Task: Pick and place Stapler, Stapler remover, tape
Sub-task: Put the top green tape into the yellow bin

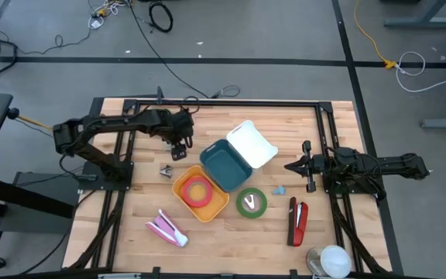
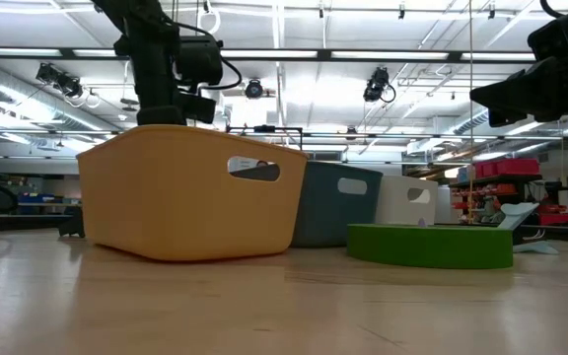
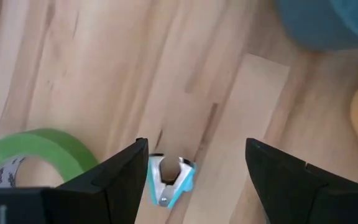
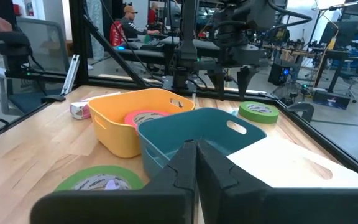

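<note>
Counter point(image 1: 231, 232): orange bin point(image 1: 201, 195) holds pink tape point(image 1: 197, 191), half hidden by its walls. Red stapler point(image 1: 297, 222) lies right, near edge. Left gripper point(image 1: 178, 145), jaws released, hovers above blue staple remover point(image 3: 168, 180), partly cut off. Right gripper point(image 1: 295, 166) clenched, empty.

No text, label, brand, number or sign can be read on anything here.

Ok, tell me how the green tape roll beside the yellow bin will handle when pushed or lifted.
The green tape roll lies flat, so it should slide, not roll. Stood on edge it probably rolls. Looks a stiff, light ring.
</note>
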Motion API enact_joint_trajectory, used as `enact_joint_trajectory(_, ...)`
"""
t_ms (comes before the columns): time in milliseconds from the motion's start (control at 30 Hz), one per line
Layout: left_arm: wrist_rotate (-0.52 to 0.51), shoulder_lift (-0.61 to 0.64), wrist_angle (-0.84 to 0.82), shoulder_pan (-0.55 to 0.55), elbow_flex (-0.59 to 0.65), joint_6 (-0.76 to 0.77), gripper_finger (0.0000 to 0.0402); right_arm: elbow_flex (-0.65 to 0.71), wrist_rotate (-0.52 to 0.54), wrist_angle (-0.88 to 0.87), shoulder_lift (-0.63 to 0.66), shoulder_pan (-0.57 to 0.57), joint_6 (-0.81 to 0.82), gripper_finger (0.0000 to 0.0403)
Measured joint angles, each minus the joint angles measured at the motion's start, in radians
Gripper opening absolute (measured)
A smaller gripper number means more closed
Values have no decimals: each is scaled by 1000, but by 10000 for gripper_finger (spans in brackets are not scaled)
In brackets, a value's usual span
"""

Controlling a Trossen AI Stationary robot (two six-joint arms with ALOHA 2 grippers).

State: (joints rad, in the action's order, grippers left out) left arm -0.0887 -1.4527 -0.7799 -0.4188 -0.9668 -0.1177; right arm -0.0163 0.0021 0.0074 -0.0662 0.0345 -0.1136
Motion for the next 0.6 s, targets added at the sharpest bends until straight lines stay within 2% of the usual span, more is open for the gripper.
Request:
enact_joint_trajectory(333,3,63,-38,-86,0,-132,273,0,0,0,0,0,0,13)
enact_joint_trajectory(600,11,80,-49,-97,0,-132,272,0,0,0,0,0,0,13)
